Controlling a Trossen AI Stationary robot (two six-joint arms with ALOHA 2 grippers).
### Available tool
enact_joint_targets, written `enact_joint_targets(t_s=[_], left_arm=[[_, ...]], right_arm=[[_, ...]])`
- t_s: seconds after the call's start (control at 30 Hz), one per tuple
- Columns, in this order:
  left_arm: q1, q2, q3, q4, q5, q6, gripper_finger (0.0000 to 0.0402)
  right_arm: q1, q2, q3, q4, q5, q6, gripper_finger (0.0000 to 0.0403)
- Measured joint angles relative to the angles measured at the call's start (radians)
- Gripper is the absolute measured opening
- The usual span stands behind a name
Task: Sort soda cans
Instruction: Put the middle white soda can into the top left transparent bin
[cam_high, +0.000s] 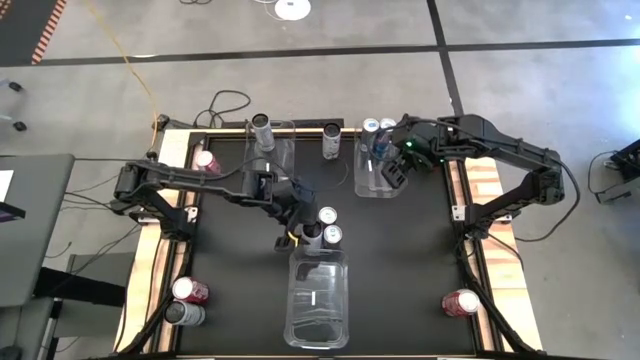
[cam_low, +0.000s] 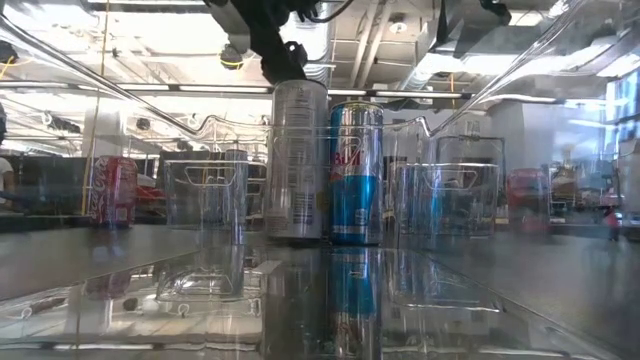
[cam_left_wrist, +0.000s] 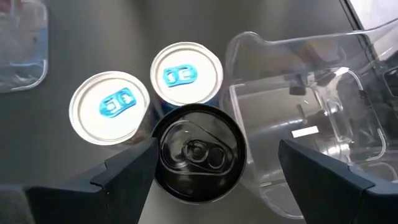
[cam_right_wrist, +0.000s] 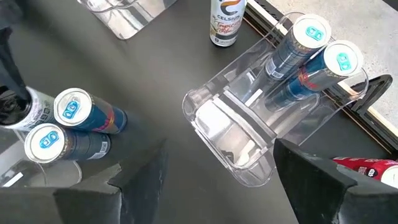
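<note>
My left gripper (cam_left_wrist: 211, 163) hangs over the black-topped can (cam_left_wrist: 198, 152), fingers (cam_left_wrist: 127, 169) spread wide either side, not touching it. Just beyond stand two blue-tabbed cans (cam_left_wrist: 186, 71), touching it; beside them, a clear bin (cam_left_wrist: 311, 124). My right gripper (cam_right_wrist: 217, 168) hovers open above another bin (cam_right_wrist: 242, 130) holding two blue cans (cam_right_wrist: 308, 37) at its far end.
</note>
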Motion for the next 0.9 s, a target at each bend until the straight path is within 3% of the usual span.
enact_joint_targets(t_s=[0.47, 0.67, 0.9], left_arm=[[-0.052, 0.000, 0.028, 0.001, -0.100, 0.063, 0.0330], [-0.052, 0.000, -0.010, 0.005, -0.101, 0.058, 0.0330], [-0.052, -0.001, -0.076, 0.118, -0.102, 0.035, 0.0330]], right_arm=[[0.000, 0.000, 0.000, 0.002, 0.000, 0.000, 0.0310], [0.000, 0.000, 0.000, 0.002, -0.001, 0.000, 0.0310], [0.000, 0.000, 0.000, 0.002, -0.001, 0.001, 0.0310]])
